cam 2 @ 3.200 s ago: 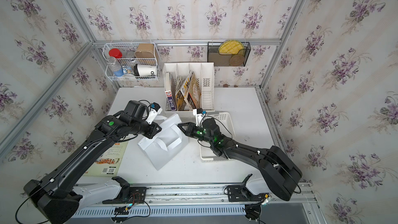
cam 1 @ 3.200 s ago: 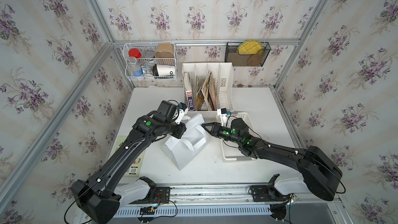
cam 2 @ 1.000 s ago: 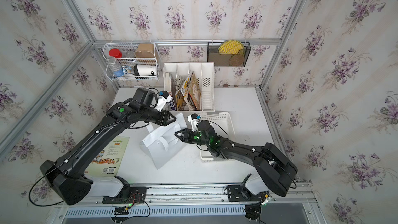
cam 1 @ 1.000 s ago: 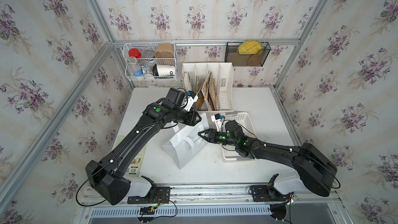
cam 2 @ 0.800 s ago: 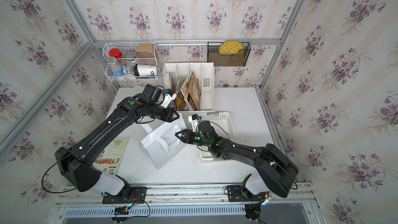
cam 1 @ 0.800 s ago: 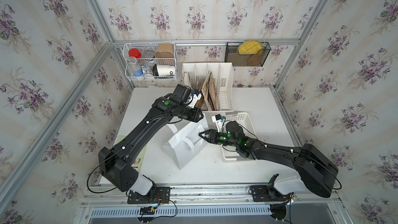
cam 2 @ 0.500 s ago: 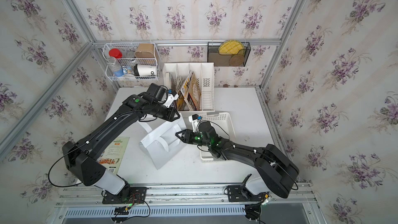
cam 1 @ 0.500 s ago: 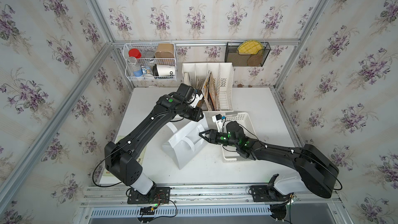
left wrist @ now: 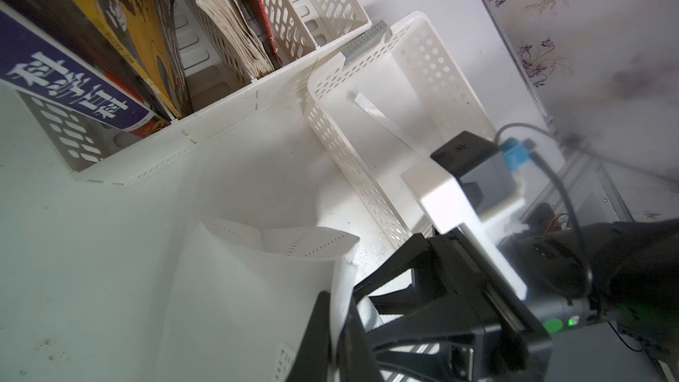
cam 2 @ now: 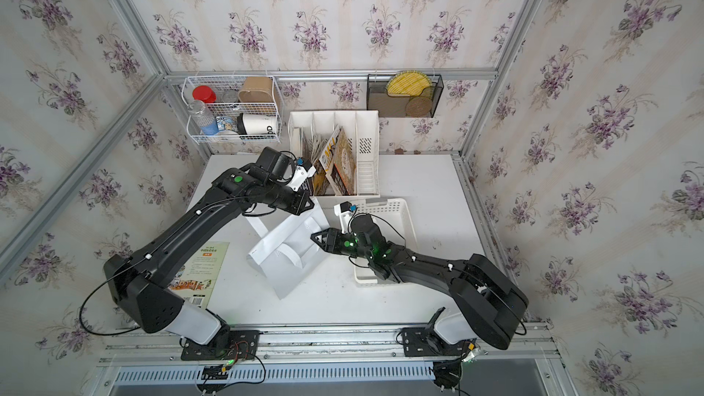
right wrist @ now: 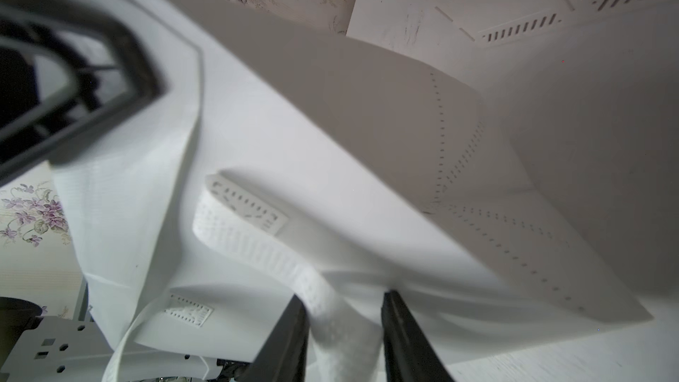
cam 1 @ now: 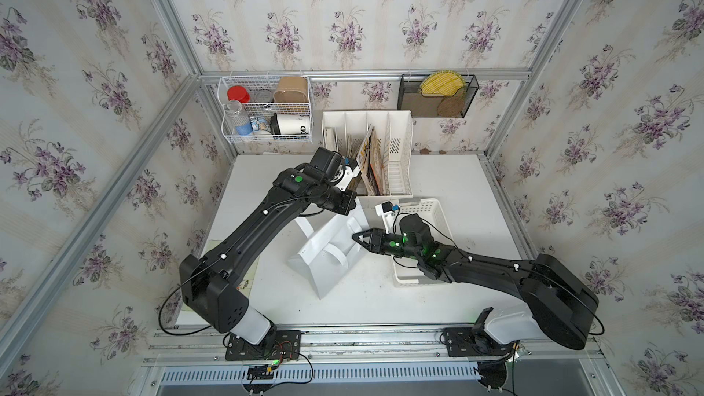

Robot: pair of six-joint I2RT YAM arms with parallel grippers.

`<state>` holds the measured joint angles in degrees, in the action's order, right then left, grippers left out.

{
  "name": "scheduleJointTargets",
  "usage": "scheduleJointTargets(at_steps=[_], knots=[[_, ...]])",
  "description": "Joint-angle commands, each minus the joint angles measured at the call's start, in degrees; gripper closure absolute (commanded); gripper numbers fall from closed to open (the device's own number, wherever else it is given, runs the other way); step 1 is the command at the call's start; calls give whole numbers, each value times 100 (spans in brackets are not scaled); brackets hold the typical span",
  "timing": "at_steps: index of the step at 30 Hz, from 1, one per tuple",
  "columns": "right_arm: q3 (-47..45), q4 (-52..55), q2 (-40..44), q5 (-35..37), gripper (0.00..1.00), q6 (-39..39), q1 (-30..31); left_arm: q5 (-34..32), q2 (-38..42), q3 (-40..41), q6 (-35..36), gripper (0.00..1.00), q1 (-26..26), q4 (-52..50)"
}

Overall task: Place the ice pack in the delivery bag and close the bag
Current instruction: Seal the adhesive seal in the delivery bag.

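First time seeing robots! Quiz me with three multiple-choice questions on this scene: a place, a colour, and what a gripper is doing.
1. The white perforated basket sits: A) on the floor; B) on the table beside the delivery bag; C) inside the bag.
2. The round cap in the wire wall rack is: A) red; B) green; C) black.
3. The right gripper is: A) open over nothing; B) shut on the bag's strap handle; C) holding a spoon.
Answers: B, it lies next to the bag; A, plainly red; B, the right wrist view shows the strap between its fingers.
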<state>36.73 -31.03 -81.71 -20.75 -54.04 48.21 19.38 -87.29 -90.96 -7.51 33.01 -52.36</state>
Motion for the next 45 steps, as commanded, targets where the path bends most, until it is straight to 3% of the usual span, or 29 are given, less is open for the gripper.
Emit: scheduleJointTargets(at_steps=[1, 11, 20, 27, 28, 31, 40, 43, 45], knots=[[17, -41, 21, 44, 62, 1, 4, 77, 338, -6, -128, 61, -5, 103], [-12, 2, 32, 46, 60, 26, -2, -264, 1502, 834, -274, 52, 3, -332], [6, -9, -2, -22, 56, 23, 0, -462, 1423, 1214, -57, 52, 3, -601], [10, 53, 15, -25, 55, 12, -1, -260, 1152, 1373, 50, 65, 3, -592], [17, 53, 15, -23, 55, 2, 5, -227, 1124, 1374, 59, 71, 3, -590], [19, 63, 23, -3, 55, -5, 2, -220, 1076, 1322, 91, 99, 3, -594], [46, 96, 33, -3, 55, -19, 4, -525, 1038, 1026, -223, 100, 3, -449], [53, 127, 41, 9, 55, -19, 0, -433, 1109, 924, -337, 68, 3, -494], [57, 132, 34, 5, 54, -16, 6, -371, 1278, 951, -386, 54, 3, -491]])
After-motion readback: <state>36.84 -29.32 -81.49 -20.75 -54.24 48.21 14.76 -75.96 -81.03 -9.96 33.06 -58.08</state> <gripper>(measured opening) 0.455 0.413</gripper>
